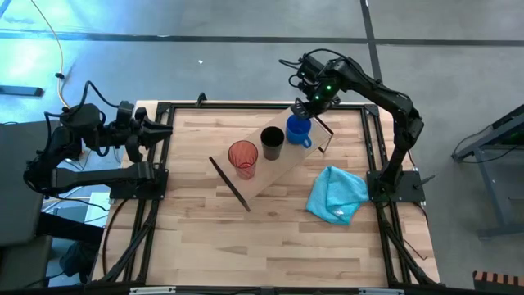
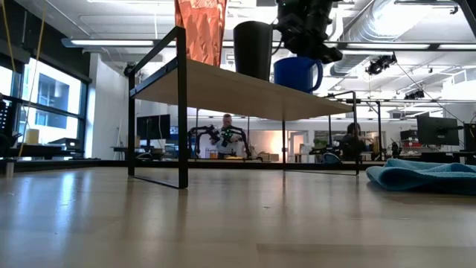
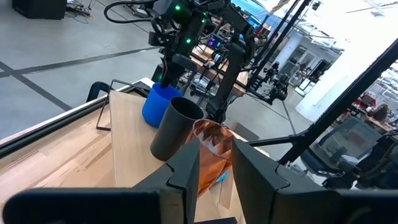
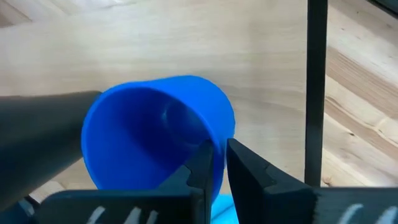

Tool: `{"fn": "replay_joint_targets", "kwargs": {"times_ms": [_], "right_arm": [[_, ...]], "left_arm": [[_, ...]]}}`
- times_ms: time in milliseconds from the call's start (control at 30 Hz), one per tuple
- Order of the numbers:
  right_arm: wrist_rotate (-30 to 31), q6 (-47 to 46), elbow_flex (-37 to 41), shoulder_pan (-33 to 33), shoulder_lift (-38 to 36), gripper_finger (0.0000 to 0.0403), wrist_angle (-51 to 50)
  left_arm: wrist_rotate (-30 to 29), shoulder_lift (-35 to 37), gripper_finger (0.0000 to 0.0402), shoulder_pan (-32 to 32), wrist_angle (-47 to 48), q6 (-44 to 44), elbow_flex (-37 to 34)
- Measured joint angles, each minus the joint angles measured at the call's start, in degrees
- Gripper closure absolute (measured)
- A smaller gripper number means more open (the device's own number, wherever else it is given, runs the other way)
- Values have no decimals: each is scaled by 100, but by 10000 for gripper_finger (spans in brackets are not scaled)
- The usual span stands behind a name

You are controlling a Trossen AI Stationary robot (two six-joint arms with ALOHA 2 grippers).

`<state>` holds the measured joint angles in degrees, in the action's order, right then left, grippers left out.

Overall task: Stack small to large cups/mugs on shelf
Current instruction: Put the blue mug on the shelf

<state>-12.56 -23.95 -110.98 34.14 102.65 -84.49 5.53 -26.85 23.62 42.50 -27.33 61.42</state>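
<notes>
I see my right gripper (image 4: pixel 216 163) pinching the rim of the blue mug (image 1: pixel 298 131), which sits on the shelf (image 1: pixel 278 168) beside the black cup (image 1: pixel 273 142). My left gripper (image 1: pixel 155 129) waits off the table, fingers a little apart.

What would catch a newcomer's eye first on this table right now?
The three cups lined up on the shelf: orange-red tumbler, black cup, blue mug. The right gripper pinches the mug's rim. A light blue cloth lies crumpled on the table beside the shelf.
</notes>
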Motion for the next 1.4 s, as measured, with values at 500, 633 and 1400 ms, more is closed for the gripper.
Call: {"fn": "replay_joint_targets", "kwargs": {"times_ms": [500, 633, 1400], "right_arm": [[155, 146, -2, 0, 0, 370, -60], [155, 200, -2, 1, 0, 370, 20], [162, 327, -1, -1, 0, 321, 56]], "left_arm": [[1, 0, 318, 0, 116, 0, 0], [1, 0, 318, 0, 116, 0, 1], [0, 0, 318, 0, 116, 0, 1]]}}
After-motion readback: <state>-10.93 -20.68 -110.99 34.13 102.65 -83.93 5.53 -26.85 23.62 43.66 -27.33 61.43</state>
